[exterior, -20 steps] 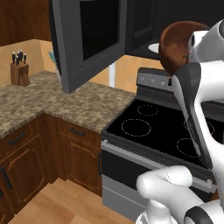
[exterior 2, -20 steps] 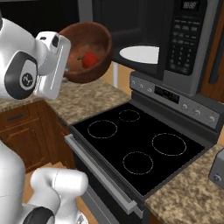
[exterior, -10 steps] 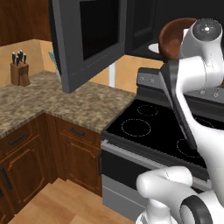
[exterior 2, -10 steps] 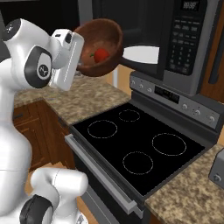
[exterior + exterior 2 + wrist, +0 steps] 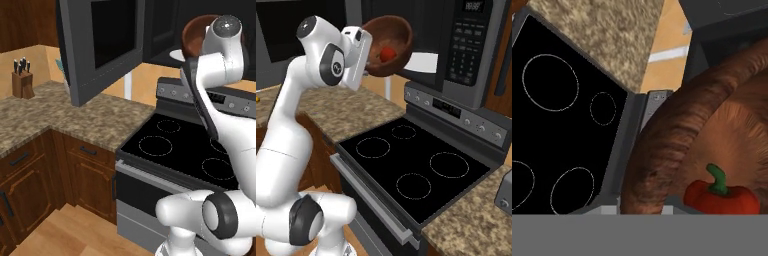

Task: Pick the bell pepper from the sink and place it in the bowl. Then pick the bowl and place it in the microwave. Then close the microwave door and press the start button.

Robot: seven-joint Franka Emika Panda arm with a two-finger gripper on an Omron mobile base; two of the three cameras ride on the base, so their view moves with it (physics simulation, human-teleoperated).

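holding: gripper [image 5: 367, 52] is clamped on the rim of the bowl [image 5: 387, 44], carrying it high above the stove [image 5: 416, 172]; its fingertips show on either side of the rim
bowl: dark brown, tilted with its mouth toward the right base camera; just in front of the microwave [image 5: 456, 45] opening, beside the white turntable [image 5: 423, 62]; in the left base view its rim [image 5: 192, 37] peeks out behind the arm's wrist
pepper: red pepper [image 5: 387, 54] lies inside the bowl against its lower wall; in the hand view it [image 5: 722, 196] shows a green stem, close to the rim [image 5: 662, 150]
door: microwave door [image 5: 100, 47] stands swung wide open, hanging out over the counter [image 5: 75, 117]
stove: black glass top with four ring burners, below the bowl; control panel [image 5: 456, 110] under the microwave
counter: speckled stone; knife block [image 5: 22, 80] at its far left corner
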